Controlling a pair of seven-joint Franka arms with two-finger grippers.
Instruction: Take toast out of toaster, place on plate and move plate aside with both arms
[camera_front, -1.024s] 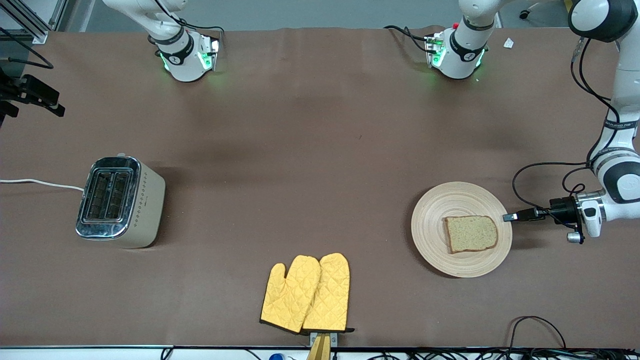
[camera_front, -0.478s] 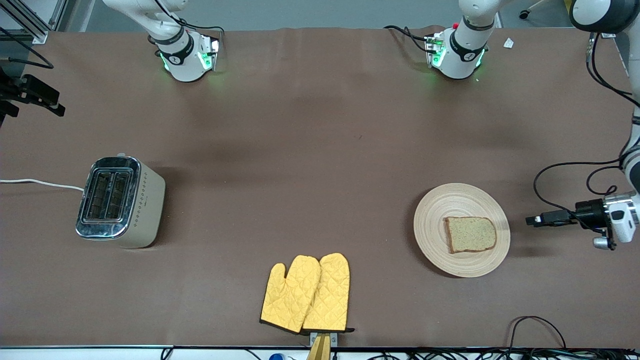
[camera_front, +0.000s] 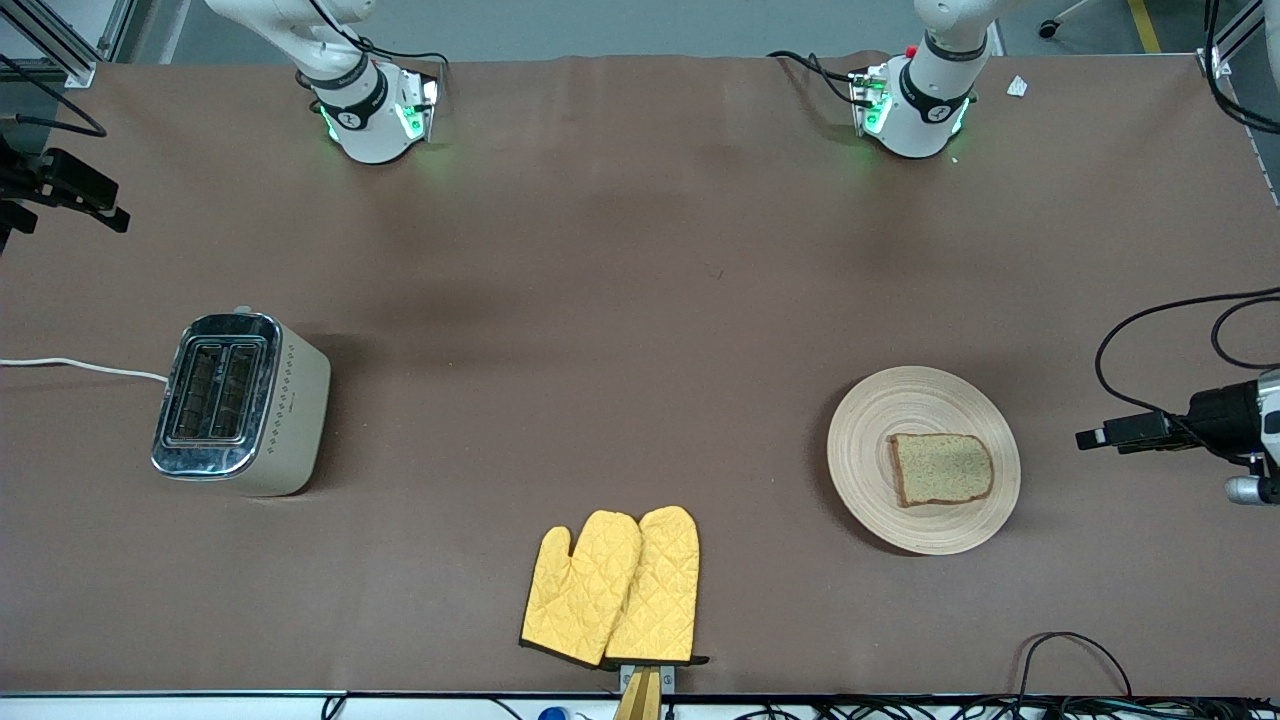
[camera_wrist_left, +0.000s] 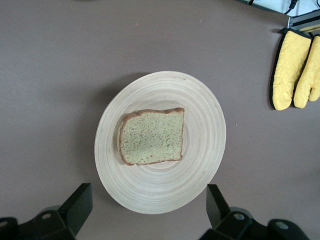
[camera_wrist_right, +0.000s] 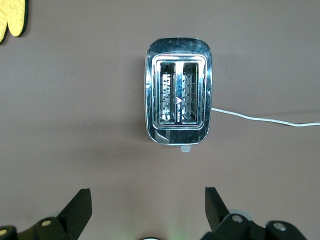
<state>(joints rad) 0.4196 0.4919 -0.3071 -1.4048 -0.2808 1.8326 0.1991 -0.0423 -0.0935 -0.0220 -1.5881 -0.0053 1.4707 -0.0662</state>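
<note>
- the toast (camera_front: 941, 468) lies flat on the plate (camera_front: 870, 440), set off-centre toward the left arm's end of the table (camera_front: 640, 250); it rests free with nothing gripping it, which reads as the placing step done.
- in the left wrist view the toast (camera_wrist_left: 151, 136) covers only the middle of the plate (camera_wrist_left: 205, 125), and wide bare rim shows all round it, so there is room to take the rim without touching the bread.
- the plate holds nothing but that one slice and sits flat toward the left arm's end of the table, well apart from the toaster.
- the left hand (camera_front: 1105, 437) is raised well over the table, past the plate at that end, clear of the rim; its fingers (camera_wrist_left: 80, 200) stand wide apart and hold nothing.
- the toaster (camera_front: 240, 403) stands upright toward the right arm's end; both of its slots (camera_wrist_right: 179, 93) are empty, and its white cord (camera_front: 80, 366) trails off the table edge.
- the right hand (camera_wrist_right: 145, 210) hangs over the table near the toaster, fingers wide and empty; in the front view only that arm's gripper shows, and i judge it to be waiting.
- a pair of yellow oven mitts (camera_front: 612, 586) lies nearer the front camera, between toaster and plate, and has no part in the job.
- judging by the layout, the toast is out and plated and the plate looks set aside already.
</note>
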